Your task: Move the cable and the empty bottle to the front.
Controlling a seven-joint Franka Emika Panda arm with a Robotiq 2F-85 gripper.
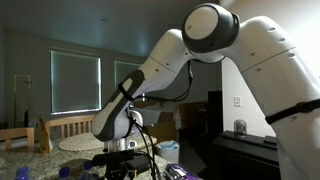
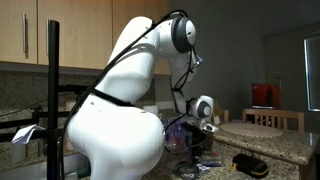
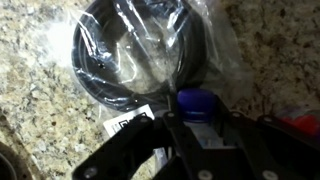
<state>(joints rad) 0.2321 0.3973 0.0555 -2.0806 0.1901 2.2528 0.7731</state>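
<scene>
The arm (image 1: 165,60) arches high in both exterior views, then slopes steeply down to the wrist (image 2: 203,107), which points the gripper downward. In the wrist view the gripper (image 3: 172,122) comes in from the bottom edge. Its black fingers (image 3: 132,150) lean towards each other, tips apart, with a blue-capped bottle between them.
</scene>
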